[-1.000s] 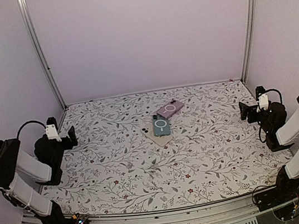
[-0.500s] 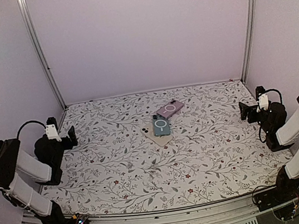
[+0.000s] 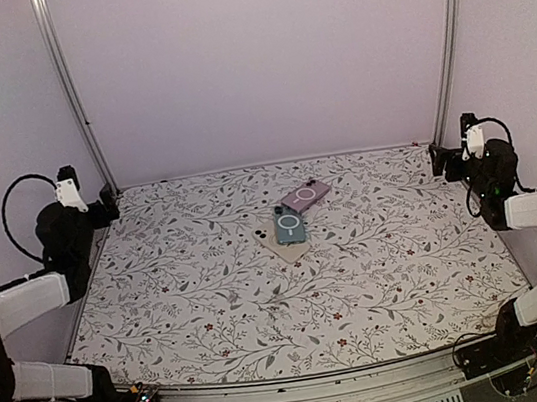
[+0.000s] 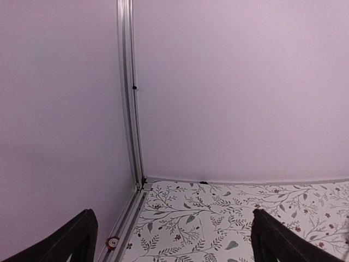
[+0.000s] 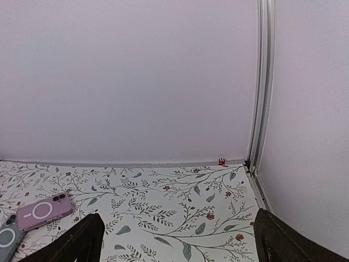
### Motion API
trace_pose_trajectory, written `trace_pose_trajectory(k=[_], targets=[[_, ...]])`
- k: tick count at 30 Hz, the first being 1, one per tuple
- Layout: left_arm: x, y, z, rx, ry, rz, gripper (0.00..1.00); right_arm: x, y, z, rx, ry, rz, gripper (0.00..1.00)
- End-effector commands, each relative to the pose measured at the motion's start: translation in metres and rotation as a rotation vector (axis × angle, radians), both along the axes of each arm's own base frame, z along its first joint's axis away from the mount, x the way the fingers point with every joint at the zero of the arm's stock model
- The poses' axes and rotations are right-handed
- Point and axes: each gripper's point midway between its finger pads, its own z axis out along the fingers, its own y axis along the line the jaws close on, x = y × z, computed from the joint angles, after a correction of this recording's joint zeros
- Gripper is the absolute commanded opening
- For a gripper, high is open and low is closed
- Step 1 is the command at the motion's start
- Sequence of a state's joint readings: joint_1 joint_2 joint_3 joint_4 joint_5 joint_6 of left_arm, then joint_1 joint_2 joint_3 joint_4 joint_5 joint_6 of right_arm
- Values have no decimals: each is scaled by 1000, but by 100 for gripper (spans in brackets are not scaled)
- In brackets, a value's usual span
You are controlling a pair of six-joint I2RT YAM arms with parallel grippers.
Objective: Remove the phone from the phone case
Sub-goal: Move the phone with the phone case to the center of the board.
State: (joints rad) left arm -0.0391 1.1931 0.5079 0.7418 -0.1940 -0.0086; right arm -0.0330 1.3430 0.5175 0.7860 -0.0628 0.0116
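Landmark: your reference is the teal phone case, lying flat with its back up and a white ring on that back.
Task item: the teal phone case rests on the floral table cover, and neither of your arms touches it. Whether a phone sits inside it is too small to confirm from the overhead view.
Purple phone case: just beyond the teal phone case and to its right, flat with a white ring showing. Its near corner appears to meet the teal case's far end.
Cream handset: at the near left side of the teal phone case and partly beneath it. You cannot tell from these views whether it is a bare phone or a case.
Left gripper: raised and well apart from the teal phone case, far to its left and slightly farther back. Its jaws are spread wide with nothing between them. The left fingers frame only table cover and an aluminium corner post.
Right gripper: raised and well apart from the teal phone case, far to its right and slightly farther back. Its jaws are spread wide and carry nothing. The right fingers frame bare table cover.
Right wrist view: the purple phone case shows at lower left, with an edge of the teal phone case cut off at the frame corner beside it.
Contact: none between your arms and the teal phone case.
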Motion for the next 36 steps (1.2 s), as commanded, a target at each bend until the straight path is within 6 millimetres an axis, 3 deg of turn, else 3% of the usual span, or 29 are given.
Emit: trace_pose_trajectory(k=[1,5,10,15,20,29,36], targets=[[-6,15,14,-67,118,100,99,18,-7,13,114,165,-59,99],[-12,22,25,-93,232,150,99,31,4,28,209,277,-28,99],[-38,21,10,-174,373,163,99,32,38,21,313,461,9,99],[-56,-2,-16,-205,486,32,99,40,83,22,342,556,67,99],[-64,-22,-44,-170,575,-49,99,51,152,11,319,647,144,99],[-62,-53,-63,-75,673,-88,99,59,277,-44,171,829,245,99],[-65,-52,-59,-57,659,-70,99,48,338,-96,78,952,270,99]])
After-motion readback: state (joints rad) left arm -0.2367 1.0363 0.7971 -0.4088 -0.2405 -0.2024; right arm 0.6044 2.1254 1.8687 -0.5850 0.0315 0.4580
